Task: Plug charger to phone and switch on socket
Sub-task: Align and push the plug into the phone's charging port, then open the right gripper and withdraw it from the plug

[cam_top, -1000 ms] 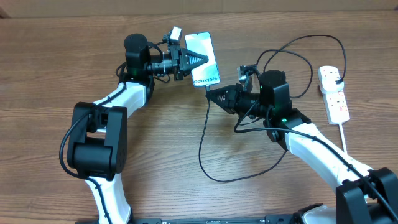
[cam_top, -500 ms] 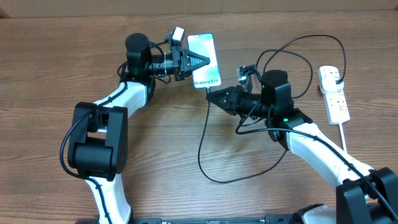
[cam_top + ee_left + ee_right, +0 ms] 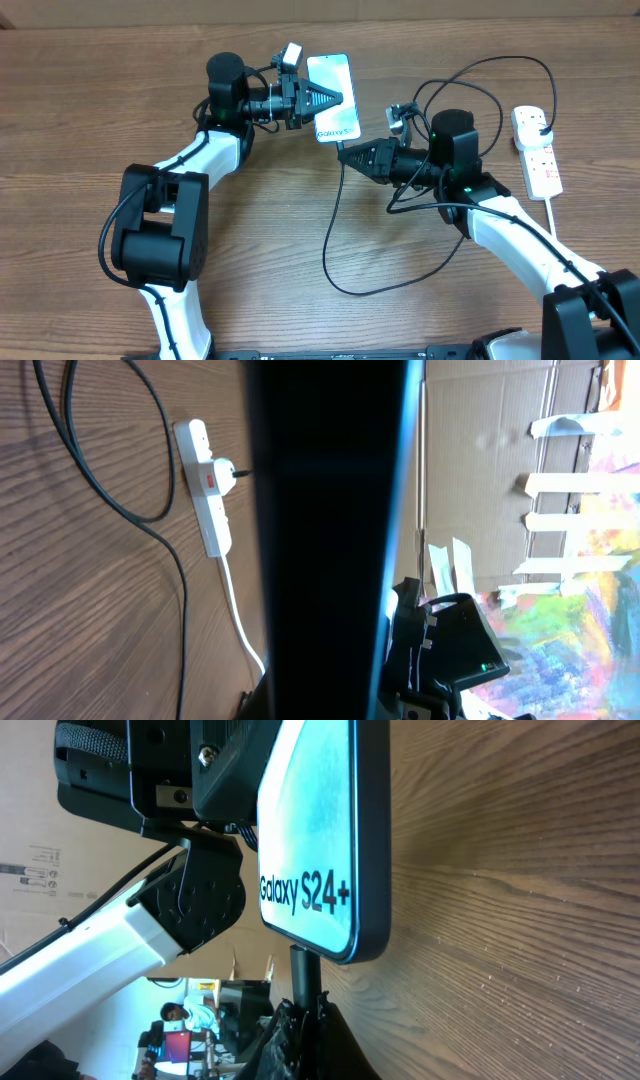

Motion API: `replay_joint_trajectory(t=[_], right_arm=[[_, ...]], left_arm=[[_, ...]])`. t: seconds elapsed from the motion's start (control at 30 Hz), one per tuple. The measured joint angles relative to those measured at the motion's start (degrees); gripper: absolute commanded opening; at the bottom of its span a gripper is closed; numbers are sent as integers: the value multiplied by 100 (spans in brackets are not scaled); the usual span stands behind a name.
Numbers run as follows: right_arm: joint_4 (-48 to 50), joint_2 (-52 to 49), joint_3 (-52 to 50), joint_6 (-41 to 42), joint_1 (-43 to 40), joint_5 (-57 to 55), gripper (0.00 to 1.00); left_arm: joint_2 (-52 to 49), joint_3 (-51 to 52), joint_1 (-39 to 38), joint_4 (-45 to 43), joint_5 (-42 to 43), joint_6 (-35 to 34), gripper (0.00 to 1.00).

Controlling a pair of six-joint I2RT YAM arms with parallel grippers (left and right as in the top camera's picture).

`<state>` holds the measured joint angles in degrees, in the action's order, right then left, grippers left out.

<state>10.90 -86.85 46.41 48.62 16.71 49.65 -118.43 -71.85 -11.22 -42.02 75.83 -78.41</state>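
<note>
Gripping the phone [image 3: 340, 120] in the left tool [image 3: 335, 98]; pinching the charger [image 3: 330, 220] tip in the right tool [image 3: 346, 152], touching the phone's end just ahead, seating unclear. Yet to switch the socket [image 3: 538, 150], well behind the right tool

- the left arm [image 3: 195, 160] has long white parts with smooth, round edges.
- its joints [image 3: 155, 235] are big black blocks, and one near the wrist is a round black drum.
- the right arm [image 3: 520, 235] looks the same, with white tubes and black joints.
- a tiny green light [image 3: 465, 187] glows on the right arm's black part.
- a thin black wire [image 3: 101, 245] loops along the left arm.
- the left gripper [image 3: 335, 98] and the right gripper [image 3: 344, 151] are black and pointed.
- a small white box [image 3: 291, 53] sits on the left wrist.
- a little silver screw [image 3: 207, 755] shows in the black wrist part.
</note>
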Motion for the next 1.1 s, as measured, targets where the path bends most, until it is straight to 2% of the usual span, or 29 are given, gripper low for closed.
replay_joint_trajectory(t=[0.93, 0.97, 1.03, 1.1], right_arm=[[-140, -2, -4, -4, -61, 131, 4], [-195, -2, -4, -20, -61, 133, 23], [-173, -2, 4, -63, -63, -44, 32], [-92, -2, 85, -105, -212, -271, 42]], left_arm=[[0, 11, -70, -2, 17, 264, 4], [0, 17, -76, 0, 28, 280, 4], [0, 26, -92, 7, 94, 356, 4], [0, 109, -208, 24, 592, 369, 4]])
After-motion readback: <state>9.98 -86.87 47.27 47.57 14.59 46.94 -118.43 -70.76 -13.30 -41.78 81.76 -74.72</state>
